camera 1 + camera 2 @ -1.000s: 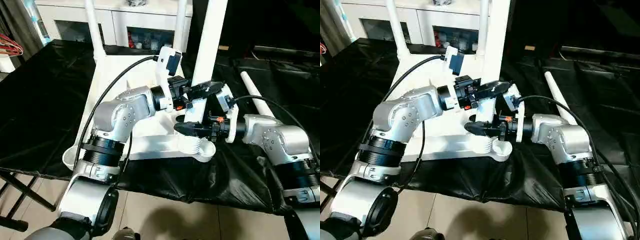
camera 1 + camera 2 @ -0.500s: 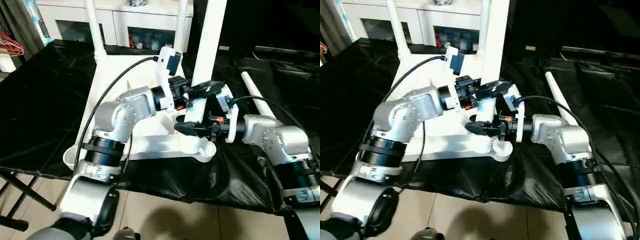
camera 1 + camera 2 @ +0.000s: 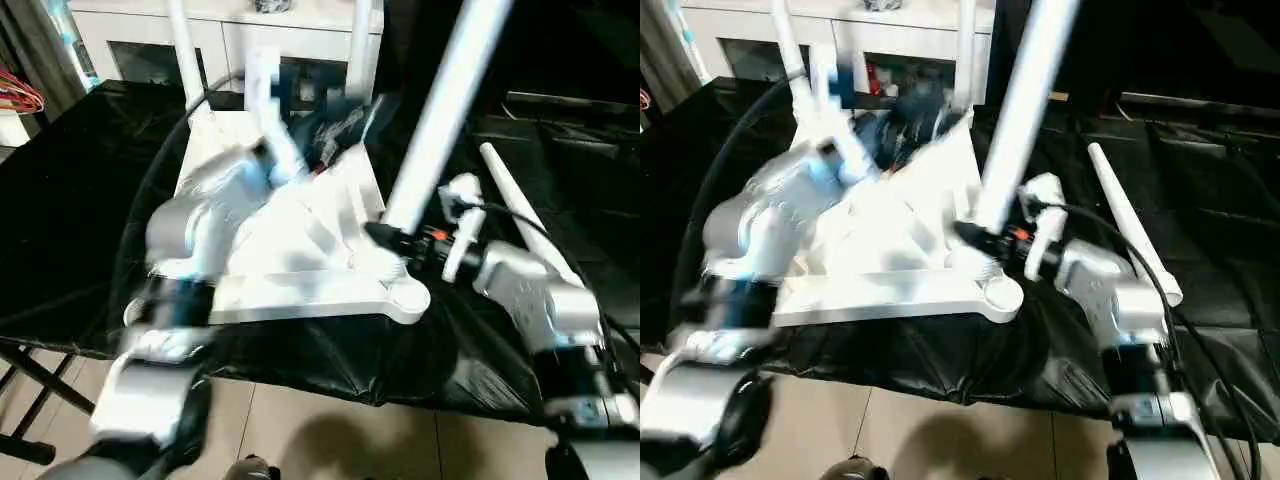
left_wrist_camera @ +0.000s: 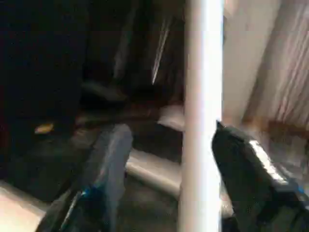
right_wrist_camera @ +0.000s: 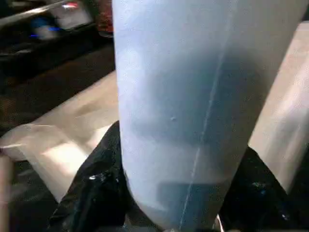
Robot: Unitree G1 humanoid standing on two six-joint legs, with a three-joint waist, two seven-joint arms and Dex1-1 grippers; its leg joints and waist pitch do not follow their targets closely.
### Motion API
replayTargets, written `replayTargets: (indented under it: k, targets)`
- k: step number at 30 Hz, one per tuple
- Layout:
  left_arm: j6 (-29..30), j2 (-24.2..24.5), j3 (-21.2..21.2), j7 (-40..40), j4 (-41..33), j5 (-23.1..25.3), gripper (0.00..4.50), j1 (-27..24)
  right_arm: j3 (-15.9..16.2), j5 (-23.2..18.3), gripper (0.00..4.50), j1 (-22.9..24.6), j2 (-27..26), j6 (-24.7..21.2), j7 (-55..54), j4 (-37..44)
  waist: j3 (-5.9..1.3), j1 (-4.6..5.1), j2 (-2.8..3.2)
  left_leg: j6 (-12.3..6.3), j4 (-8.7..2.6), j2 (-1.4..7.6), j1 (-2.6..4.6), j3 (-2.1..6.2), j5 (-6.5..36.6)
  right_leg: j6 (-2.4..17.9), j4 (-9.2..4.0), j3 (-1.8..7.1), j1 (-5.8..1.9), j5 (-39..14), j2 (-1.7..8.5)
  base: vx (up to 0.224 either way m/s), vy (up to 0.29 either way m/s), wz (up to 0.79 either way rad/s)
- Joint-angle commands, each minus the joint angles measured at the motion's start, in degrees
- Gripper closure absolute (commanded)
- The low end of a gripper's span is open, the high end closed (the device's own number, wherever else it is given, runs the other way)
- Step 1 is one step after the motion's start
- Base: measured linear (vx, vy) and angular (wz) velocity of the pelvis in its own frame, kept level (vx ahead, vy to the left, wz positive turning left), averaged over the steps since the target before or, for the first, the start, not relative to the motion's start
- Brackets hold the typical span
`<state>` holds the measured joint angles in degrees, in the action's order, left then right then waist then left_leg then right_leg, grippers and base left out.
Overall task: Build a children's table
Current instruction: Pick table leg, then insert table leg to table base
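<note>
- We see a desk [image 3: 70, 220] draped in black cloth, standing on a pale tiled floor [image 3: 330, 440].
- On it lies the upturned white table top [image 3: 300, 290], reaching the near edge.
- To the right lies a loose white leg [image 3: 520, 205], apart from the top.

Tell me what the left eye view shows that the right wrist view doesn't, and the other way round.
Left eye view: the upturned table top on the black cloth, two standing legs at its far corners, a spare leg lying on the cloth, and the white cabinet behind.
Right wrist view: close up, black fingers pressed against either side of the leg.
Both: the tilted leg in the right gripper, by the near corner.
</note>
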<state>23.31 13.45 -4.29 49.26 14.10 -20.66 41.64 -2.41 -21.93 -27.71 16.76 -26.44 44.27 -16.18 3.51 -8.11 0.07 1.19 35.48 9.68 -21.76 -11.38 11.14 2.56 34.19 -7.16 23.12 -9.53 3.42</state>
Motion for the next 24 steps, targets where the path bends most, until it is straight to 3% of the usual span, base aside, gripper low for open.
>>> replayTargets:
  k: [1,5,8,11,15,18,19,24]
  targets:
    - [-2.74,2.65,-7.74,5.21,-0.67,6.01,1.39,-3.26,-1.44,2.09,2.60,1.42,0.09,1.61,-3.30,2.79,-4.85,0.17,-0.09,-1.95,-4.09,4.69,1.48,2.44,3.18,4.97,-3.65,4.46,-3.11,-13.98,6.83,0.000,0.000,0.00]
    - [-6.23,5.92,-14.34,9.29,0.70,10.20,1.39,-7.11,-1.73,3.44,2.60,4.19,0.39,1.12,-6.26,5.31,-4.79,0.27,0.22,-1.04,-4.26,4.80,1.52,2.40,4.22,5.94,-3.66,4.53,-3.12,-12.88,6.88,0.000,0.000,0.00]
    - [-6.92,6.26,-15.20,9.84,1.36,10.78,1.67,-7.50,-1.68,3.33,2.60,4.73,0.51,1.10,-6.67,5.77,-4.48,0.29,-0.04,-0.53,-4.43,4.63,1.37,2.38,6.81,6.09,-4.20,4.54,-3.32,-15.32,7.05,0.000,0.000,0.00]
    - [-8.07,6.39,-16.24,10.39,3.10,11.82,1.88,-7.66,-1.30,3.52,2.60,5.50,0.79,1.16,-6.81,6.46,-4.19,0.51,-0.06,-0.05,-4.55,4.50,1.61,2.41,9.22,4.89,-4.83,4.45,-3.27,-20.02,7.05,0.000,0.000,0.00]
    - [-11.89,5.48,-18.95,9.14,13.17,17.06,2.13,-5.88,0.17,5.02,2.60,7.92,1.01,0.65,-8.43,9.57,-4.30,0.63,0.09,0.04,-4.65,4.32,1.91,2.56,10.07,2.15,-5.46,4.36,-3.22,-22.58,6.87,0.000,0.000,0.00]
    - [-11.25,5.12,-19.22,8.60,15.00,17.44,2.42,-4.99,0.29,5.23,2.60,8.03,0.97,0.70,-8.80,9.73,-4.45,0.66,0.09,0.13,-4.65,4.59,1.84,2.69,9.72,3.56,-5.11,4.39,-3.26,-20.58,7.11,0.000,0.000,0.00]
    - [-10.55,4.78,-19.20,8.51,15.62,17.26,2.50,-4.69,0.35,5.37,2.60,8.08,0.90,0.71,-9.10,9.78,-4.43,0.61,0.41,0.08,-4.60,4.58,1.89,2.65,9.77,4.24,-5.08,4.44,-3.18,-20.07,7.14,0.000,0.000,0.00]
    - [-10.12,3.84,-19.42,7.60,16.94,17.81,2.86,-4.30,0.52,5.86,2.60,8.22,0.70,0.92,-10.03,9.72,-4.45,0.51,0.25,-0.17,-4.54,4.67,1.80,2.60,9.46,5.49,-4.89,4.46,-3.32,-18.67,7.18,0.000,0.000,0.00]
